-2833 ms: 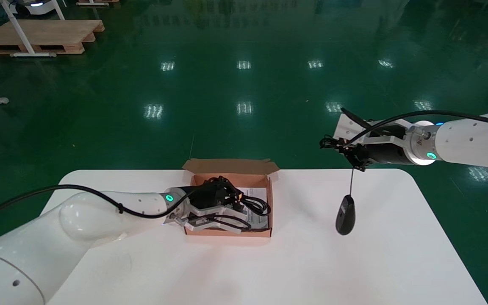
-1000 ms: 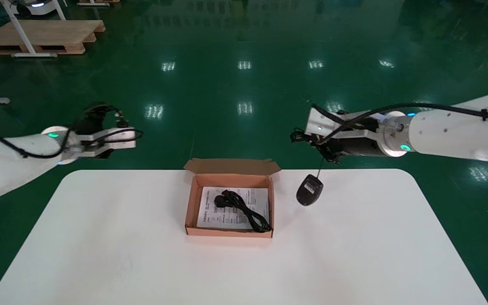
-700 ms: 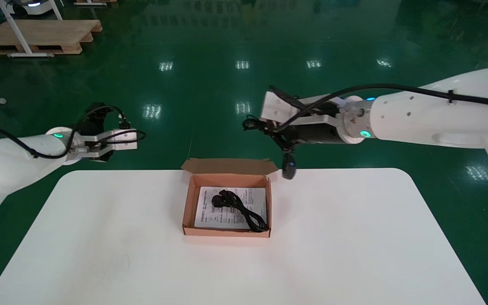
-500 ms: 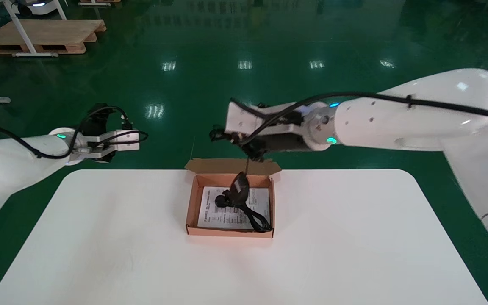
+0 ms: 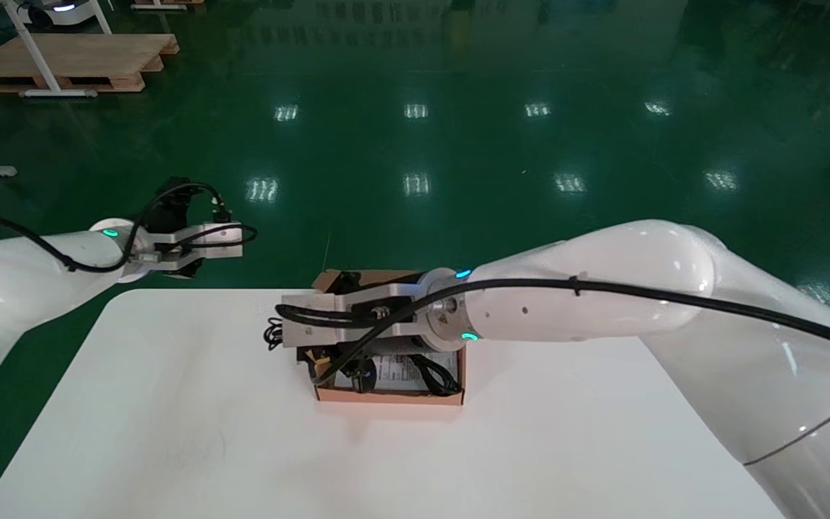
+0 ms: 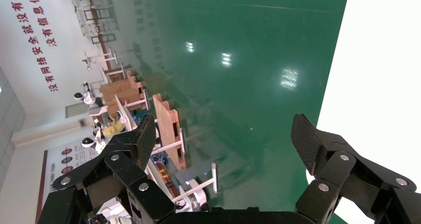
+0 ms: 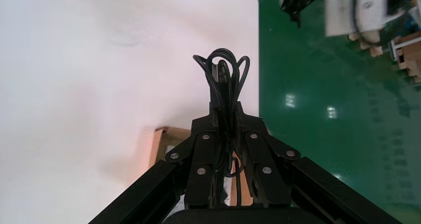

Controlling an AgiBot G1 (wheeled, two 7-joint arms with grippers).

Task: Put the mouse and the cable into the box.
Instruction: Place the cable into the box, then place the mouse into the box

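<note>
Head camera high, down on table (image 5: pixel 170 432) and box (image 5: pixel 386 395); wrist cameras close behind jaws, table shared.

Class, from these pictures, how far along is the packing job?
Done: cable lies in the box. In hand: right gripper, shut on the cord, with the mouse low in the box. Remaining: release the cord inside. Left gripper parked open past the table.

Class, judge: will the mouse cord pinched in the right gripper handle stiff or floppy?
Probably floppy: the cord curls in loose loops past the right gripper. Likely light: one thin pinch holds it. Those loops hang outside the box, so may snag its wall. Left gripper idles open, off-table.
</note>
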